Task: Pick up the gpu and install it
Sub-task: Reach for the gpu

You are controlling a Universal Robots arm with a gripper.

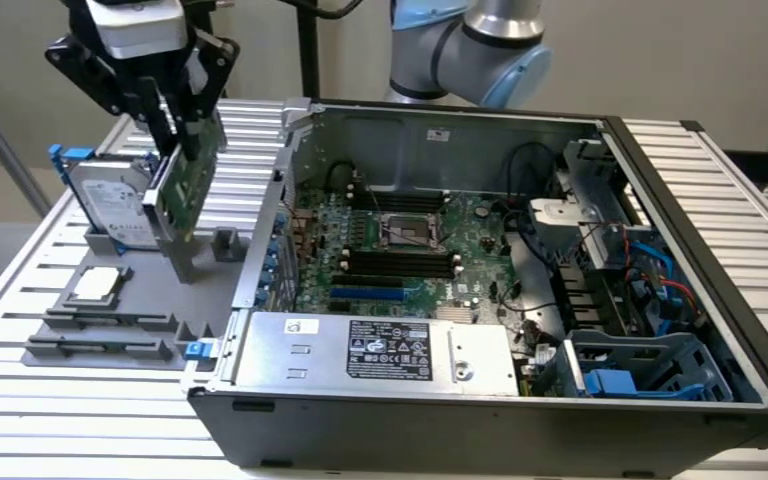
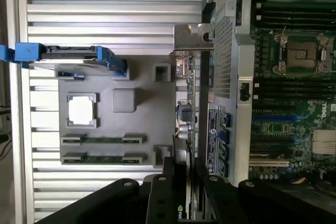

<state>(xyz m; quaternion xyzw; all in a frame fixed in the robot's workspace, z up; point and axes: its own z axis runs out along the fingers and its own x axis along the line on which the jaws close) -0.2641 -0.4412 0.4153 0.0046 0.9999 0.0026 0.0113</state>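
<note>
— So, where is the gpu (image 1: 192, 178) right now?

— In my fingers (image 2: 159, 198). They are clamped on its upper edge, one on each face, with the card pinched between them.

— Which way does it run?

— Its long axis runs roughly level, front to back, with the card standing on edge below my grip. The green circuit board face looks toward the exterior view's right, at the open computer case (image 1: 491, 425). The silver end bracket (image 2: 187, 38) stands upright at one end, away from my grip.

— What is under it?

— The grey holder tray (image 1: 151, 290) on the slatted table (image 1: 77, 420). The card is held in the air, clearly above the tray.

— Neighbours?

— The hard drive (image 1: 104, 195) in its blue frame stands on edge just beside the card, on the exterior view's left. A processor chip (image 1: 97, 286) and two memory sticks (image 1: 97, 322) lie flat in the tray.

— And the case?

— It lies open on its side, just beside the tray, with the motherboard (image 1: 471, 235) facing up and the power supply (image 1: 377, 350) at its near edge. The card is outside it.
</note>
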